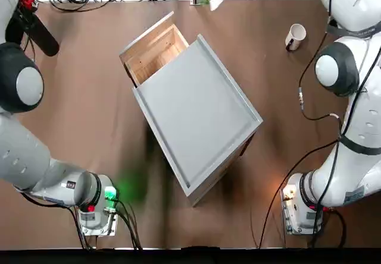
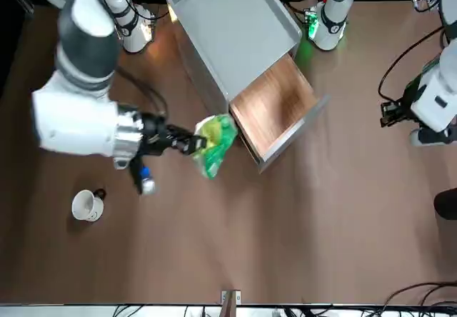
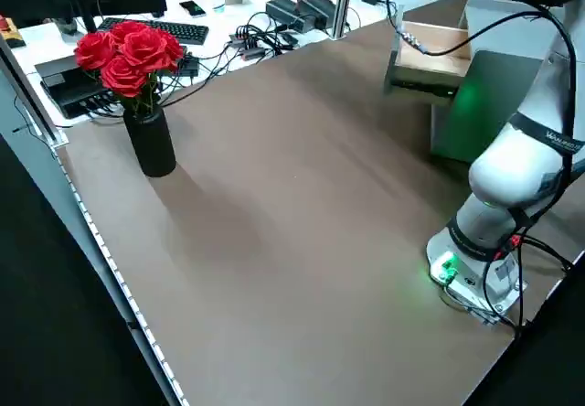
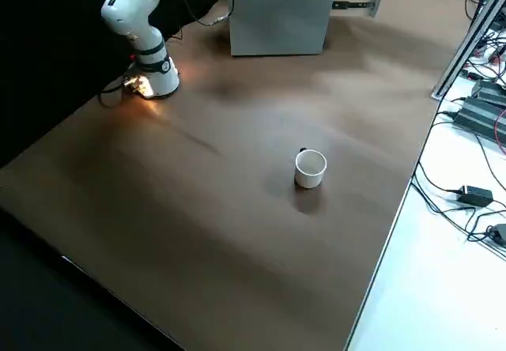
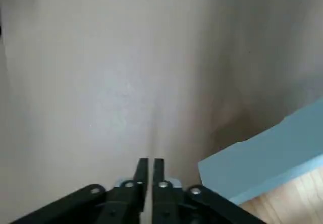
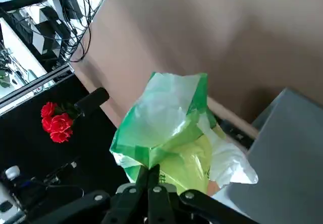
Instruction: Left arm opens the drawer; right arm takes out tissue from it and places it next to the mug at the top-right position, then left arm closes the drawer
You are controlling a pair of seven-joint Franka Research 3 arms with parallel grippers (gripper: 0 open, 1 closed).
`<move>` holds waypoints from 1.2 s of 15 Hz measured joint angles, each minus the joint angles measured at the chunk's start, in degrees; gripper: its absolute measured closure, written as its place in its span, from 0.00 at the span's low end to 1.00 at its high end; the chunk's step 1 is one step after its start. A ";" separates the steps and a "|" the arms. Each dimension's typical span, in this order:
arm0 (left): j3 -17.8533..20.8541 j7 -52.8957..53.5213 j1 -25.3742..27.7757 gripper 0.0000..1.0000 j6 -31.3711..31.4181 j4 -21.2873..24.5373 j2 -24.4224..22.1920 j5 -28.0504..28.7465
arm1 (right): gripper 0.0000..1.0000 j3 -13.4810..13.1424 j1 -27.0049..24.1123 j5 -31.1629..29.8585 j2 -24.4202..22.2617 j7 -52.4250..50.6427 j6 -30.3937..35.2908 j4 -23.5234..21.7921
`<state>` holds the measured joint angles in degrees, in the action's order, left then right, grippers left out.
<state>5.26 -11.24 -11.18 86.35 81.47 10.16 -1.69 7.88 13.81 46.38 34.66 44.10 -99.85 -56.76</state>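
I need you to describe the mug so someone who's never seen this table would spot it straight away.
Find the big grey cabinet with its wooden drawer pulled open. From the robot's side, look right of it, near the table's far edge. The mug stands alone there: small, white and cylindrical, unlike the green-and-white tissue packet.

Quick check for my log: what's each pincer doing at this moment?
Left pincer: nearly closed, only a narrow gap, holding nothing.
Right pincer: closed on the green and yellow tissue packet.
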 joint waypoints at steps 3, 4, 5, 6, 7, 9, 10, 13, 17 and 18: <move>-0.42 -3.77 -0.61 0.99 0.05 0.26 3.77 -0.15 | 0.99 -0.22 -4.20 -3.16 0.01 -6.16 2.08 -0.04; -0.51 -5.29 -0.85 0.99 0.10 0.29 5.13 -0.81 | 0.99 -0.21 -5.32 -5.31 0.05 -8.27 2.69 -0.13; -0.62 -7.18 -1.09 0.99 0.12 0.34 6.45 -2.05 | 0.99 -0.23 -6.24 -7.34 0.13 -10.38 3.13 -0.27; -0.71 -9.01 -1.49 0.99 0.16 0.35 7.59 -3.18 | 0.99 -0.24 -7.00 -9.24 0.23 -12.40 3.45 -0.43; -0.75 -10.77 -2.17 0.99 0.22 0.35 8.62 -4.15 | 0.99 -0.26 -7.66 -11.00 0.29 -14.38 3.62 -0.67; -0.80 -13.80 -3.57 0.99 0.93 0.36 10.19 -6.46 | 0.99 -0.26 -8.57 -14.45 0.39 -18.09 3.74 -1.12; -0.81 -14.93 -3.97 0.99 1.39 0.36 10.85 -8.13 | 0.99 -0.27 -8.87 -16.57 0.51 -19.88 3.75 -1.34; -0.81 -17.79 -3.89 0.99 1.67 0.42 13.11 -14.76 | 0.99 -0.27 -9.31 -26.87 2.30 -25.06 3.90 -3.19; -0.86 -20.75 -4.66 0.99 3.02 0.45 14.62 -19.04 | 0.99 -0.18 -9.16 -37.93 5.59 -26.41 3.34 -7.38; -0.87 -21.79 -5.14 0.99 3.60 0.46 15.06 -19.70 | 0.99 -0.14 -8.96 -41.01 6.52 -26.13 2.65 -7.68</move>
<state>4.39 -33.03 -16.32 89.96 81.93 25.22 -21.40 7.75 4.86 5.37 41.17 17.98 -97.20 -64.45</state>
